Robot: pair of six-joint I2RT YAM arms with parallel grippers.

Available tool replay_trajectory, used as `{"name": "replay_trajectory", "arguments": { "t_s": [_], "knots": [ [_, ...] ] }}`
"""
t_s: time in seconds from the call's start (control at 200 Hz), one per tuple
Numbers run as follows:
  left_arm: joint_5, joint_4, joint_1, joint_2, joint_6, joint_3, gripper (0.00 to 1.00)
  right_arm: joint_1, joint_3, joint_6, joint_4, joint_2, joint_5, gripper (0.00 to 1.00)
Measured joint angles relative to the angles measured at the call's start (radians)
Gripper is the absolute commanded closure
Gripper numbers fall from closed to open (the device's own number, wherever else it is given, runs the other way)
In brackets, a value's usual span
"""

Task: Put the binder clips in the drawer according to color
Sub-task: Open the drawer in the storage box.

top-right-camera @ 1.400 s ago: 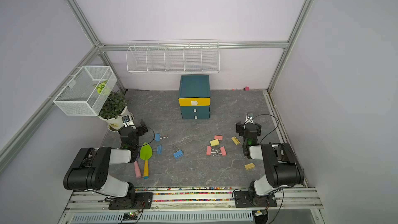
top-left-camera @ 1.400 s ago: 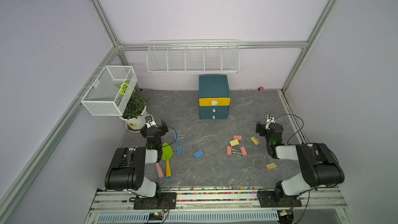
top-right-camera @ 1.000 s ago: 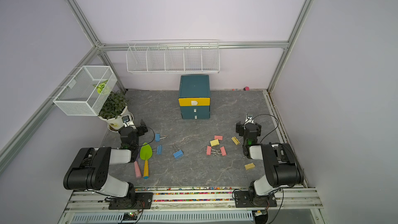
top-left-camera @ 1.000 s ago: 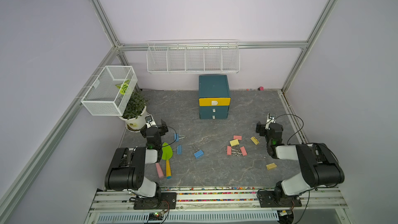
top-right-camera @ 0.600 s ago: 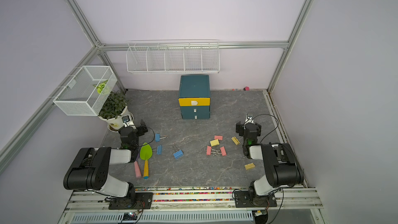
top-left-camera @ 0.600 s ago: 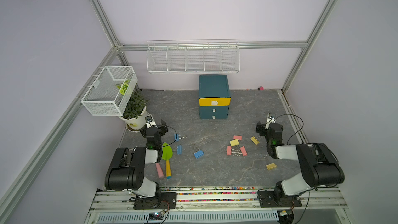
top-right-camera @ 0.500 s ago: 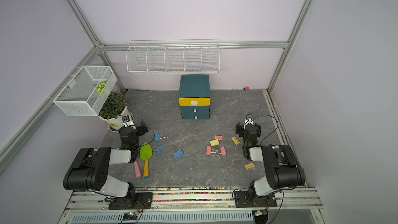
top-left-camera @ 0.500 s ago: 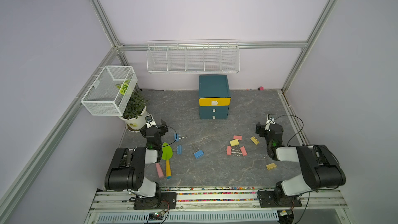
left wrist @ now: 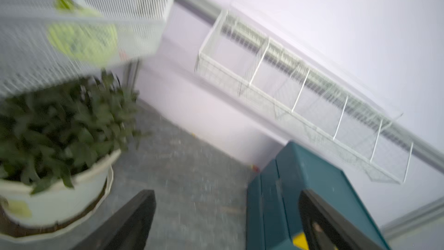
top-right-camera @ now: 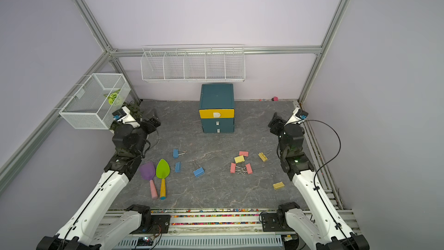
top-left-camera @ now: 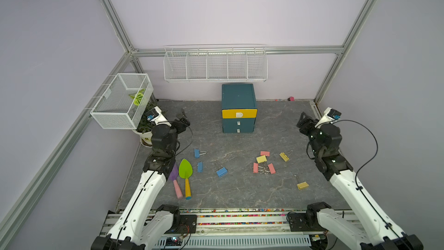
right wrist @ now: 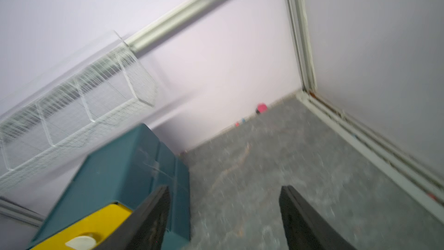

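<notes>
Two robot arms hang over the grey counter (top-left-camera: 240, 193). The left gripper (left wrist: 225, 196) is near the left edge, close to a potted plant (top-left-camera: 144, 126), and the right gripper (right wrist: 225, 189) is near the right edge. Each has its jaws spread wide with nothing between them. The drawer (top-left-camera: 239, 114), a teal cabinet with a yellow top front, stands at the middle of the back edge with all three fronts shut.

Nine binder clips (top-left-camera: 221, 171) lie loose on the counter in front of it. Three blue ones are toward the left, near two toy trowels (top-left-camera: 185, 171). Three pink clips (top-left-camera: 255, 167) and one yellow clip (top-left-camera: 261, 158) are bunched right of centre. A second yellow lies just beside the bunch, and the third lies apart, toward the front right corner.
</notes>
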Motion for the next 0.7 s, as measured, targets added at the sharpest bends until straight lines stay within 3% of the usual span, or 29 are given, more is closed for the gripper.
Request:
{"name": "replay_trajectory", "arguments": {
  "t_s": [0.045,0.19,0.29,0.42,0.545,0.7],
  "knots": [
    [0.019,-0.085,-0.019,0.046,-0.016,0.035,0.13,0.041,0.018,0.015,-0.104,0.034,0.014,0.08],
    [0.089,-0.304,-0.063,0.089,-0.028,0.058,0.14,0.238,0.12,-0.005,-0.365,0.12,0.086,0.1],
    [0.117,-0.389,-0.068,0.068,-0.032,0.059,0.13,0.361,0.209,-0.018,-0.463,0.169,0.14,0.17],
    [0.138,-0.48,-0.074,0.077,-0.052,0.081,0.09,0.5,0.336,-0.033,-0.532,0.29,0.178,0.18],
    [0.15,-0.534,-0.106,0.113,-0.084,0.088,0.07,0.578,0.462,-0.034,-0.571,0.459,0.189,0.19],
    [0.142,-0.576,-0.207,0.171,-0.124,0.093,0.03,0.596,0.637,-0.033,-0.63,0.658,0.152,0.22]
  ]
}}
